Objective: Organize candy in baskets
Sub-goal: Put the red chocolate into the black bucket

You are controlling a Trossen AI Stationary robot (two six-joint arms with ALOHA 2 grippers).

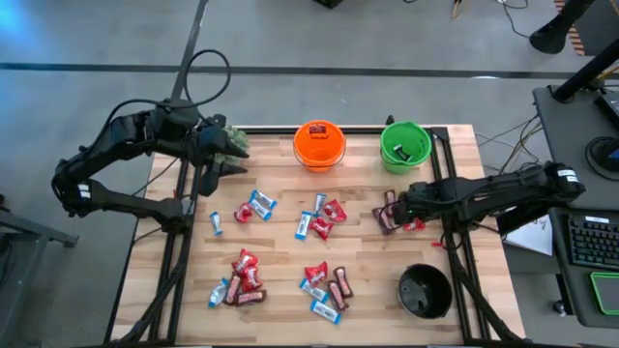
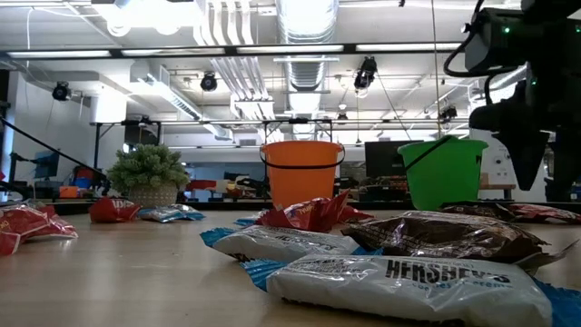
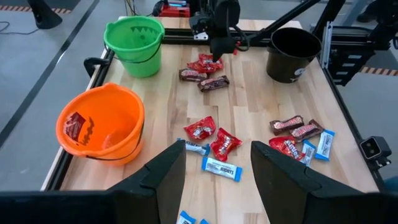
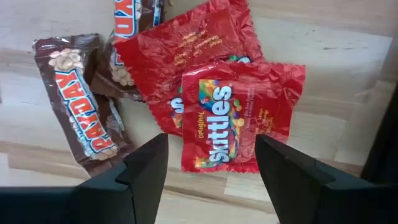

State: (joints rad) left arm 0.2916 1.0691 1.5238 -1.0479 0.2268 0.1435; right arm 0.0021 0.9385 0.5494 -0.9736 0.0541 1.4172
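The right gripper hangs with jaws spread wide and empty just above a red Skittles packet, which overlaps a second red packet beside two brown PayDay bars on the table. More candy lies scattered mid-table, between the orange basket, green basket and black basket. The left gripper waits near the potted plant, jaws parted, holding nothing.

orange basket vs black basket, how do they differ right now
The orange basket stands at the table's far edge beside the green basket; the black basket stands apart at the near right corner. The orange basket holds a red candy packet; the black basket shows no candy inside from above. The orange basket's wall bears a dark cut-out face; the black basket is plain dark. Both are upright, round and open-topped.
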